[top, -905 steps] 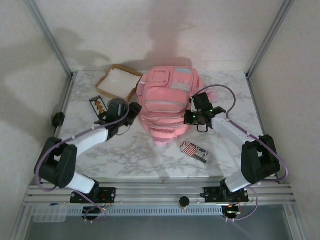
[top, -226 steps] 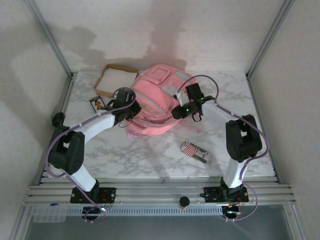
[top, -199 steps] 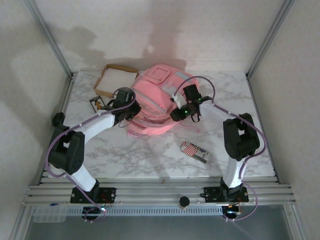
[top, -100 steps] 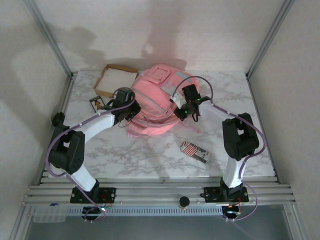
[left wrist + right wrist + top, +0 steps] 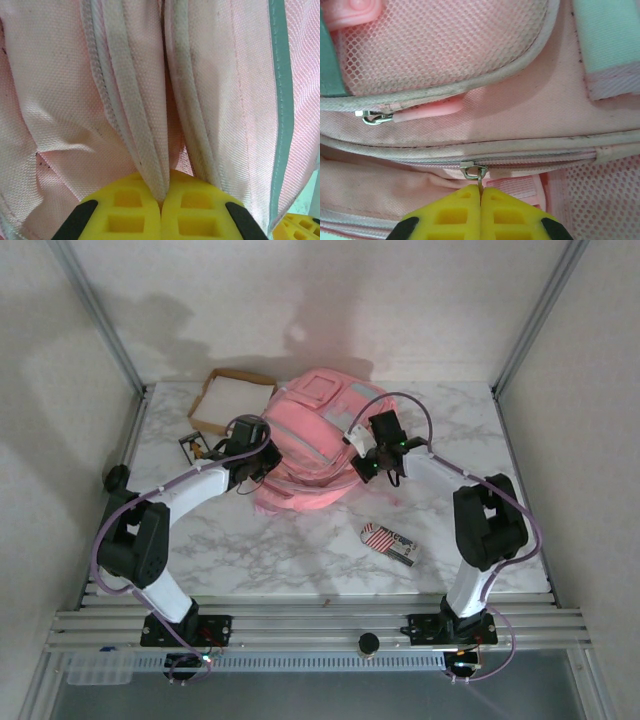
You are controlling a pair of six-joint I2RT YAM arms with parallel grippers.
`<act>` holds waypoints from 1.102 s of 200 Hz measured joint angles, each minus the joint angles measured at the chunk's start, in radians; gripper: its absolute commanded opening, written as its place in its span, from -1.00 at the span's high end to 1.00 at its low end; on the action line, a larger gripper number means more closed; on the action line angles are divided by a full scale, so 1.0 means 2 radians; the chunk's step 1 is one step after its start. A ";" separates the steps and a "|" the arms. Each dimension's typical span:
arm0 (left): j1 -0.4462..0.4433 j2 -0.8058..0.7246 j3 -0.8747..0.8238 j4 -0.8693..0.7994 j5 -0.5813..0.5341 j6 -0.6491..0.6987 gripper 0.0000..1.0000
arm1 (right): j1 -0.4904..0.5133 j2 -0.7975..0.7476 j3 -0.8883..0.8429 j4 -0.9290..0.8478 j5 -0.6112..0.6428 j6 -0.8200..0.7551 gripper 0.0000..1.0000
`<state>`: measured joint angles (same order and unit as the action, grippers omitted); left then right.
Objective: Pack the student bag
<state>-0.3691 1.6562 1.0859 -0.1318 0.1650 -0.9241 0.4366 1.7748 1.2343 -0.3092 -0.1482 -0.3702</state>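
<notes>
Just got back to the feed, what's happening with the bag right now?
Both arms are on the student bag, which lies at the middle of the marble table. The left gripper is pinched shut on a fold of its pink fabric. The right gripper is shut on a metal zip pull. A striped packet lies on the table, outside the bag.

No legible text anywhere, seemingly.

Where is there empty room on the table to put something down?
The biggest bare patch of table is at the front, between the bag and the near edge, left of the striped packet. The far right corner beside the bag is bare too. Far left is crowded: box, small card and left claw gripping the bag.
</notes>
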 measured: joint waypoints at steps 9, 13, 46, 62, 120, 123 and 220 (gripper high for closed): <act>0.000 -0.001 0.000 0.000 0.000 0.000 1.00 | -0.005 -0.005 -0.002 0.005 0.004 0.012 1.00; 0.000 -0.001 0.000 0.000 0.000 0.000 1.00 | -0.011 -0.008 -0.003 0.007 0.006 0.019 1.00; -0.002 -0.007 -0.004 0.008 0.017 0.000 1.00 | -0.057 -0.013 0.013 0.015 0.007 0.055 1.00; -0.004 -0.007 -0.004 0.017 0.024 0.000 1.00 | -0.060 -0.003 0.031 0.005 0.009 0.065 1.00; 0.001 -0.009 -0.005 0.020 0.030 0.005 0.37 | -0.061 -0.011 0.036 -0.002 -0.041 0.140 0.65; 0.002 -0.009 -0.005 0.020 0.031 0.004 0.35 | -0.061 -0.015 0.034 -0.002 -0.044 0.146 0.55; -0.047 -0.089 -0.051 0.027 0.013 -0.016 0.31 | -0.019 -0.007 0.038 0.013 -0.121 0.459 0.13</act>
<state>-0.4641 1.4788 0.9844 -0.0776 0.1902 -0.9565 0.3988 1.7599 1.3094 -0.2825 -0.3904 0.5476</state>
